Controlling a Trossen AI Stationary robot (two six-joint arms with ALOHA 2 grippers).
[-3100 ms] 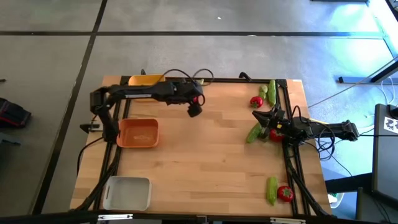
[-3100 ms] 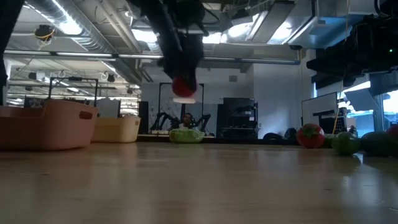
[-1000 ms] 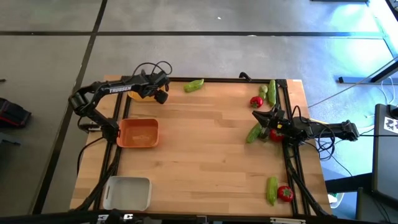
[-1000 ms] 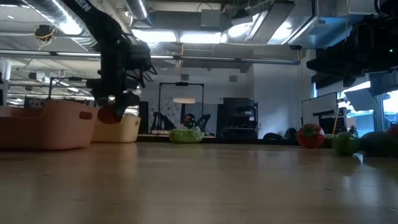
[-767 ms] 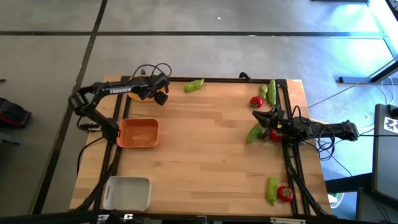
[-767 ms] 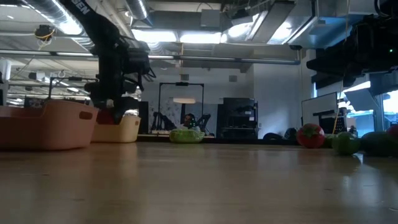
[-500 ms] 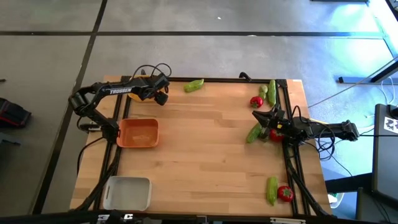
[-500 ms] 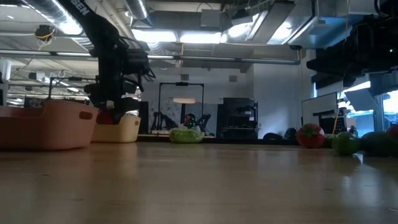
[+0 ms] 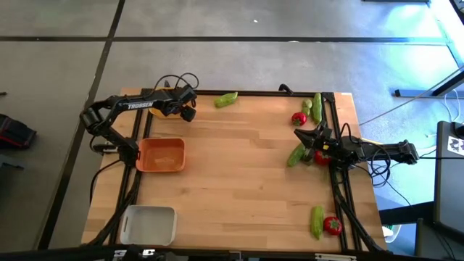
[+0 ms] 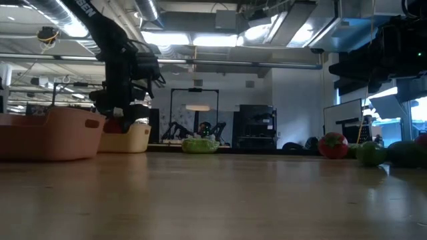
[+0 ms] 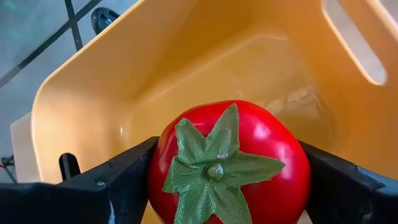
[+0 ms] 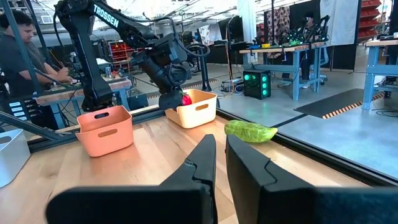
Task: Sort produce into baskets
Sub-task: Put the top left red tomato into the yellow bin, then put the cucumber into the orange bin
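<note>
The left gripper (image 9: 187,111) is hanging over the yellow basket (image 11: 205,56) at the far left corner of the table (image 9: 232,181), and it is gripping a red tomato (image 11: 229,163) between its two fingers (image 11: 99,186), which are standing wide around that round body with the green stalk cap facing the wrist camera. From table height the tomato (image 10: 113,125) is showing just at the basket's rim line, so to my eye the drop is the step in hand. To do it well, I'd say the fingers want to open only once the tomato is sitting squarely over the basket floor and low inside the walls, because a round piece let go from height will be bouncing or rolling over the rim. Next door the orange basket (image 9: 160,154) is sitting close, so a stray roll could be landing in the wrong one. The white basket (image 9: 148,225) is waiting at the near left corner. Over on the other side the right gripper (image 12: 221,163) is resting at the table's right edge, fingers pressed nearly together and gripping nothing, with a cucumber (image 9: 295,154) just beside it and another tomato (image 9: 299,119) a little beyond. A lone cucumber (image 9: 225,99) is lying at the far edge.
</note>
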